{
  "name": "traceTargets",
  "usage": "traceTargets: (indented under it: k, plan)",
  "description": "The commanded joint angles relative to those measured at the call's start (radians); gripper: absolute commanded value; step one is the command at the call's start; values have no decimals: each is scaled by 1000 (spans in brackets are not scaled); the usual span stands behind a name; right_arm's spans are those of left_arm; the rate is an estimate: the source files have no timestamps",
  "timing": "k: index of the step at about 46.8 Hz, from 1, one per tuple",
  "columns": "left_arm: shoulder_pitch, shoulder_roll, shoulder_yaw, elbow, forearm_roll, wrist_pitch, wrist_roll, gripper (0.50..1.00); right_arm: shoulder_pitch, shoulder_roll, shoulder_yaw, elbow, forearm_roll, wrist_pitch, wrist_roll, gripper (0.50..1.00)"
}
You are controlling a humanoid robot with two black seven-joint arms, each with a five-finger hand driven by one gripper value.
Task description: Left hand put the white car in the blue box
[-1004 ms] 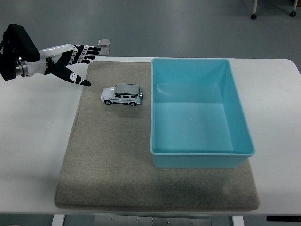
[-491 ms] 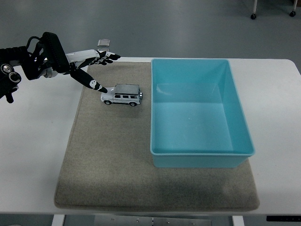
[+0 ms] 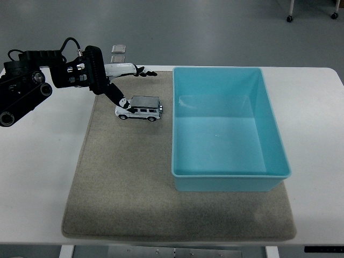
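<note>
A small white toy car (image 3: pixel 140 108) stands on its wheels on the grey mat (image 3: pixel 129 177), just left of the blue box (image 3: pixel 228 129). The box is an open, empty light-blue tub on the mat's right half. My left hand (image 3: pixel 130 85) reaches in from the left, over the car's far left end. Its fingers (image 3: pixel 141 71) are stretched out past the car's far side and the thumb (image 3: pixel 119 98) points down at the car's left end. The hand is open and holds nothing. The right arm is out of view.
The mat lies on a white table (image 3: pixel 40 161). Two small grey blocks (image 3: pixel 118 52) sit at the table's far edge behind my left hand.
My left arm has swung in to the right, bringing the open hand from left of the mat to over the car's left end. The car and box have not moved.
</note>
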Motion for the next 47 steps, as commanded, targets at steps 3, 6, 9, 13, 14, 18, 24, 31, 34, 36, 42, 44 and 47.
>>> traceTargets:
  k: [3,6,9,13,14,18,24,31,34,36,42,44,47]
  plan:
    - [7,-21,25,0,54,47,0,992,0,0,0,0,0,1,0,936]
    - [8,-26,40,0,54,47,1,992,0,0,0,0,0,1,-1,936]
    - [8,-26,57,-1,55,50,1,992,0,0,0,0,0,1,-1,936]
    - [8,-38,74,-4,54,52,3,992,0,0,0,0,0,-1,0,936]
    - [10,-45,74,-4,54,52,3,992,0,0,0,0,0,-1,0,936]
    - [11,-56,74,-1,54,53,6,992,0,0,0,0,0,1,-1,936]
    - [13,-61,74,0,55,55,6,988,0,0,0,0,0,1,0,936]
    - [30,-59,77,2,60,105,9,986,0,0,0,0,0,-1,0,936]
    - [33,-59,88,2,66,125,9,981,0,0,0,0,0,1,0,936]
    - [33,-59,99,2,66,136,9,973,0,0,0,0,0,1,0,936]
    - [34,-59,120,0,72,171,9,934,0,0,0,0,0,1,0,936]
    - [34,-59,120,2,74,177,9,930,0,0,0,0,0,-1,-1,936]
    - [36,-59,120,0,78,179,9,894,0,0,0,0,0,1,0,936]
